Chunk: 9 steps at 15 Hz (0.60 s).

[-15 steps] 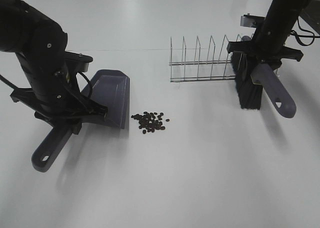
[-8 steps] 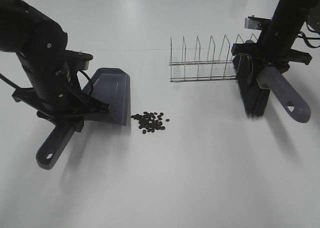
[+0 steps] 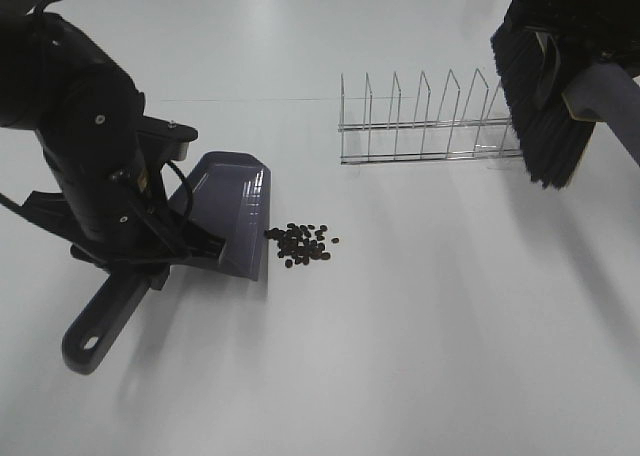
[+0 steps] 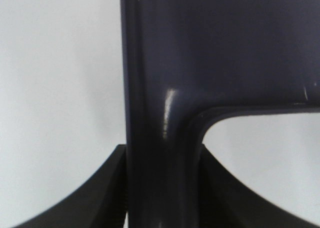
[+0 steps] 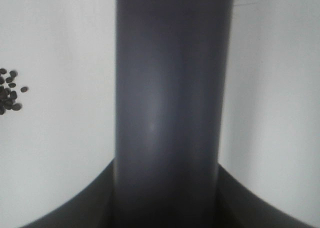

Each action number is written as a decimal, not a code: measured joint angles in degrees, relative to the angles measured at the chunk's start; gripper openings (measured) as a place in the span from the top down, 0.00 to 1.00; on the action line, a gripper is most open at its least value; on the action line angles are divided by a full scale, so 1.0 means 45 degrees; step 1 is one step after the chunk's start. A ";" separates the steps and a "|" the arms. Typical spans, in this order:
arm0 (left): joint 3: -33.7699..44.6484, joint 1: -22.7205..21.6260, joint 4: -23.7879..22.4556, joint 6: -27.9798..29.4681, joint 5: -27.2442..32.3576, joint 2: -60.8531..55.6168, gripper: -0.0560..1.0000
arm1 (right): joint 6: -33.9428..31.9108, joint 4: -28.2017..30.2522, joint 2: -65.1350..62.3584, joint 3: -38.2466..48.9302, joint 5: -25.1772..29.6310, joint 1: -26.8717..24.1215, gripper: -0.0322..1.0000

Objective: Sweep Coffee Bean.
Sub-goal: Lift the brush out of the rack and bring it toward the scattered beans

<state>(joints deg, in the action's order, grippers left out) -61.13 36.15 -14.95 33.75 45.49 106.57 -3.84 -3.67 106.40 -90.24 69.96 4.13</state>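
The coffee bean (image 3: pixel 302 244) pile lies on the white table near the middle, and its edge shows as coffee bean (image 5: pixel 10 94) in the right wrist view. A dark grey dustpan (image 3: pixel 228 211) rests just left of it, its lip almost at the nearest beans. My left gripper (image 3: pixel 150 261) is shut on the dustpan handle (image 4: pixel 160 113). At the far right, a brush with black bristles (image 3: pixel 540 106) hangs high above the table, well away from the beans. My right gripper (image 5: pixel 167 208) is shut on the brush handle (image 5: pixel 167 103).
A wire rack (image 3: pixel 425 124) stands behind and to the right of the beans, just left of the raised brush. The dustpan's long handle end (image 3: pixel 90 338) points toward the front left. The bulky left arm (image 3: pixel 85 146) stands over the dustpan's back.
The right arm has lifted the brush up and to the right, off the table beside the rack. The dustpan has slid a little right, closer to the beans.
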 joint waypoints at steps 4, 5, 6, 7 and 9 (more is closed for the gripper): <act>0.1006 0.0000 -0.0115 -0.0229 -0.1311 0.0280 0.63 | -0.0293 0.0267 -0.0726 0.1401 0.0051 0.0560 0.68; 0.1006 0.0000 -0.0127 -0.0306 -0.1413 0.0395 0.63 | -0.0293 0.0293 -0.0688 0.1515 0.0013 0.0662 0.68; 0.1006 0.0025 -0.0166 -0.0369 -0.1541 0.0598 0.63 | -0.0344 0.0293 -0.0649 0.1592 -0.0076 0.0828 0.68; 0.1006 0.0064 -0.0191 -0.0407 -0.1541 0.0828 0.63 | -0.0369 0.0318 -0.0586 0.1604 -0.0191 0.1006 0.68; 0.0891 0.0064 -0.0178 -0.0777 -0.1451 0.1401 0.63 | -0.0840 0.0815 -0.0242 0.1604 -0.0738 0.1592 0.68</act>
<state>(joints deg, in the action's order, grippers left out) -57.12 36.44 -15.76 30.25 38.96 112.87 -7.62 0.00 105.31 -83.02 66.63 11.29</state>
